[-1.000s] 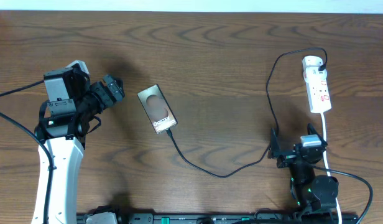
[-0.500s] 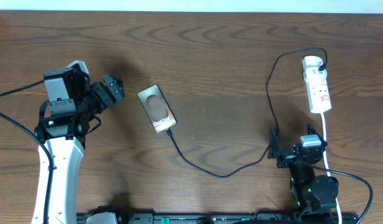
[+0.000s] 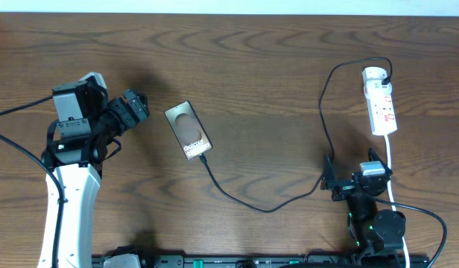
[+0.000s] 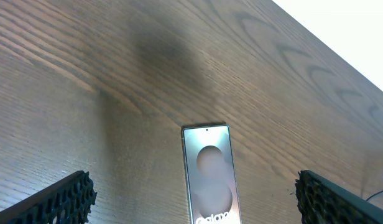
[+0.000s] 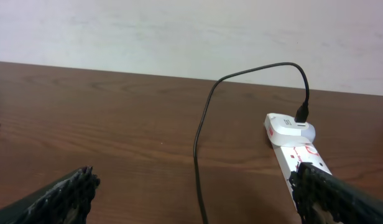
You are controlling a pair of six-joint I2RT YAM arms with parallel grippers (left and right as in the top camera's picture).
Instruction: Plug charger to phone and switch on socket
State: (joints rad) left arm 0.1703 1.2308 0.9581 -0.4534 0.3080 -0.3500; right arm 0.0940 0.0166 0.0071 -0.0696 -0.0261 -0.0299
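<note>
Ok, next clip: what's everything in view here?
table: one, brown wood, under everything
phone: one, bronze-brown, flat, left of centre
charger cable: one, black, from the phone's near end to the power strip's far end
power strip: one, white with red marks, far right
strip cord: one, white, trailing toward the right arm
left gripper: one, black, open, left of the phone
right gripper: one, black, open, beside the cable

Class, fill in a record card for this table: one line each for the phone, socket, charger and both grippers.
phone: flat, left of centre, lettering showing
socket: white strip, far right; switch state unreadable
charger: black cable, tip at the phone's end, other end plugged in at the socket's far end
left gripper: open, empty, apart from the phone
right gripper: open, empty, short of the socket
</note>
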